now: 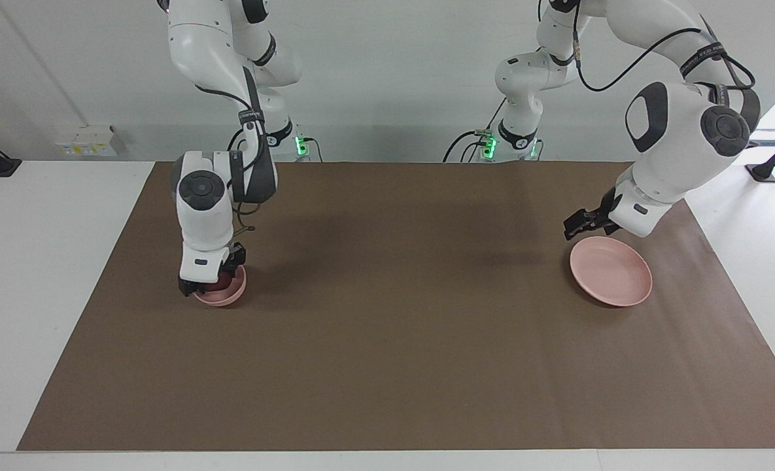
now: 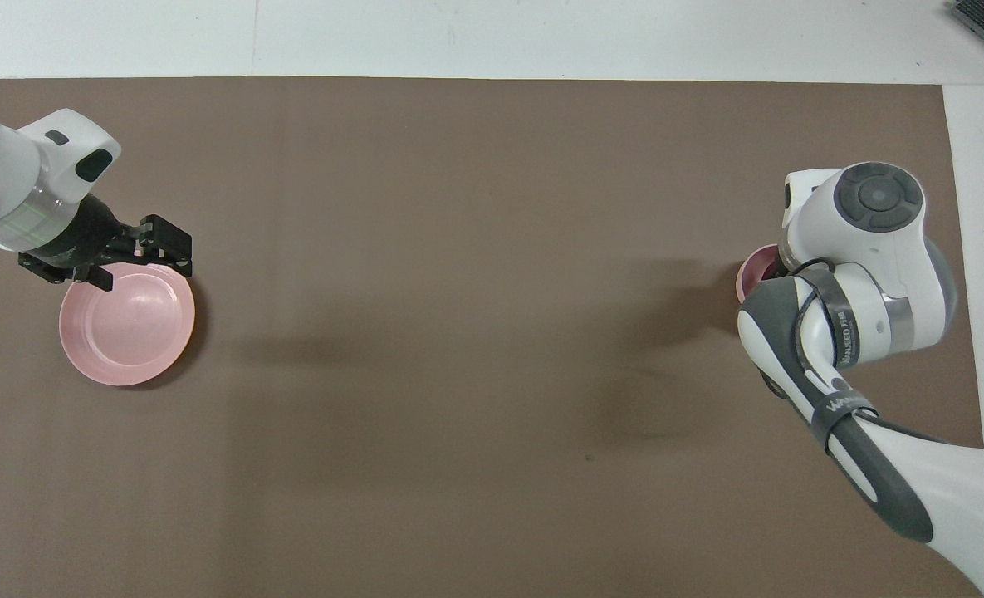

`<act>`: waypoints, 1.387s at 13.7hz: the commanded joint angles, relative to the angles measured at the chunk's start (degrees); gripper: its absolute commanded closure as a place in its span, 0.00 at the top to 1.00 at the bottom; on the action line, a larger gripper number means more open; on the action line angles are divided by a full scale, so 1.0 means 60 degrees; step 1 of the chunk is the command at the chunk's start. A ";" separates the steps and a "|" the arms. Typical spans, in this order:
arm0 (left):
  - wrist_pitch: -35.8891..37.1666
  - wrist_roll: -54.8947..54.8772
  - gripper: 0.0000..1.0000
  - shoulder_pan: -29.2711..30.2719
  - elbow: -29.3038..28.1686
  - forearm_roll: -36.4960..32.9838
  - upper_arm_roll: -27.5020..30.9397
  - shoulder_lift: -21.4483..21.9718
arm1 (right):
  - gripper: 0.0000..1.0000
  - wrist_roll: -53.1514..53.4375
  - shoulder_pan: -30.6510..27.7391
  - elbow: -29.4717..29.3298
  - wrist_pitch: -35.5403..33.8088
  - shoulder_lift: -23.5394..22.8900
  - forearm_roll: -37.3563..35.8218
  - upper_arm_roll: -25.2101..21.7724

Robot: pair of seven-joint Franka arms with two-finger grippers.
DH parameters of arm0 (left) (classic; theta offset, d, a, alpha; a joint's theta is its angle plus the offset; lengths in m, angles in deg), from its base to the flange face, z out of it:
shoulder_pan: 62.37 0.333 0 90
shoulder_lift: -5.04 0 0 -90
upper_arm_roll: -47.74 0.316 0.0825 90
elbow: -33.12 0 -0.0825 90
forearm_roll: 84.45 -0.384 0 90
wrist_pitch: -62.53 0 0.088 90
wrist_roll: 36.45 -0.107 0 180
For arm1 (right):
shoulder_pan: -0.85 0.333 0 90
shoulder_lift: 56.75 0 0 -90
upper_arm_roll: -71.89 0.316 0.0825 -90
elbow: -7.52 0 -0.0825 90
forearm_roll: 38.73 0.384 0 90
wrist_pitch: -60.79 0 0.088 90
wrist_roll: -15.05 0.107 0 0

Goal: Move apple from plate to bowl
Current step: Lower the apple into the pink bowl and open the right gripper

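Brown paper covers most of the white desk (image 1: 34,294), and a pale wall runs along the robots' end of it.

At the right arm's end sits the bowl (image 1: 225,294), deep and pink. The right hand (image 1: 212,282) is lowered straight down into it, its fingers reaching below the rim. Between them shows a dark red patch, the apple (image 1: 216,286), lying inside the bowl. Whether the fingers grip the apple or stand loose beside it cannot be told. From overhead the right arm's wrist covers nearly all of this; only a pink arc of the bowl (image 2: 756,270) with a dark red sliver inside peeks out beside the arm.

At the left arm's end lies the plate (image 1: 613,271), wide, shallow and pink, with nothing on it. The left hand (image 1: 582,226) hangs in the air over the plate's edge that is farther from the robots, tilted, clear of the plate. From overhead the left hand (image 2: 139,253) has its dark fingers spread apart with nothing between them, over the rim of the plate (image 2: 126,332).

Bowl and plate are well apart, with bare brown paper between them. Green lights glow at both arm bases by the wall.
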 commanded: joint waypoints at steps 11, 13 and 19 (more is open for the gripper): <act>0.1678 -0.0564 1.00 -0.0242 0.0682 -0.0278 0.0326 0.1342 | 1.00 0.1925 0.0126 -0.0356 -0.0592 0.0773 0.0892 0.0092; 0.1682 -0.0535 1.00 -0.0228 0.0656 -0.0191 0.0341 0.1400 | 1.00 0.2785 0.0126 -0.0562 -0.1047 0.1139 0.1390 0.0092; 0.1740 -0.0491 1.00 -0.0140 0.0641 -0.0161 0.0370 0.1414 | 1.00 0.4665 0.0083 -0.1482 -0.2787 0.2515 0.2431 0.0034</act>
